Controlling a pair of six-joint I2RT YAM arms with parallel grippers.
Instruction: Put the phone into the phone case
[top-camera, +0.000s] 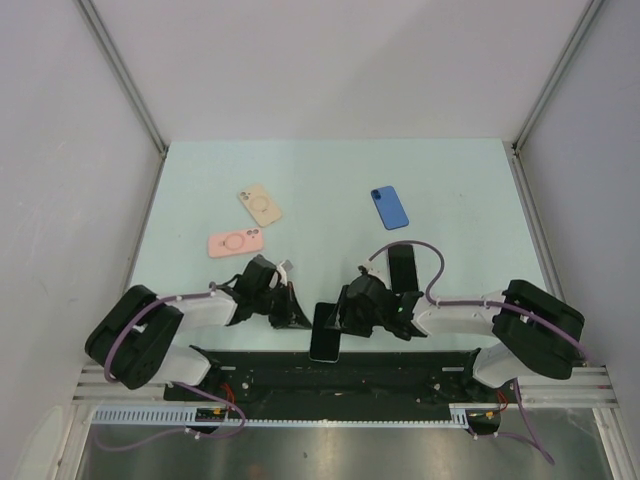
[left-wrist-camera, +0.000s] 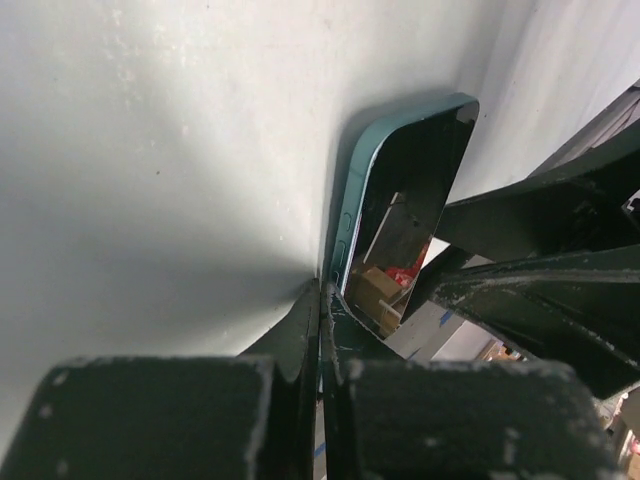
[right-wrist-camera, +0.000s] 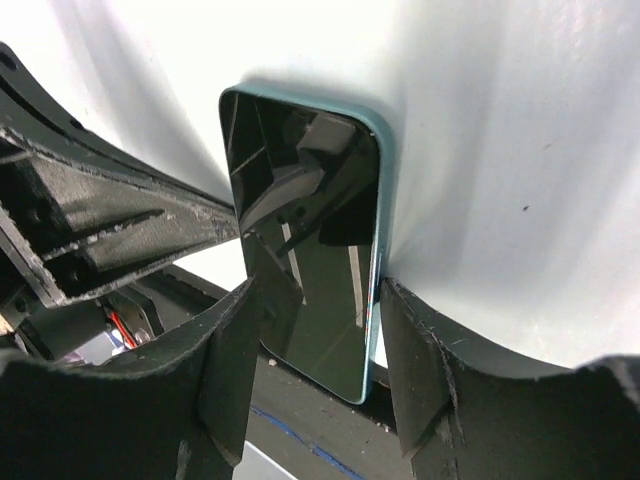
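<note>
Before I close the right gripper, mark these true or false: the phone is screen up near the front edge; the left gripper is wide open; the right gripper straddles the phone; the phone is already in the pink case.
1. The phone lies screen up near the table's near edge. True.
2. The left gripper is wide open. False: it is shut, with its tips at one long edge of the phone.
3. The right gripper straddles the phone, one finger on each long side. True.
4. The phone already sits in the pink case. False: the pink case lies apart from it, farther back on the left.
</note>
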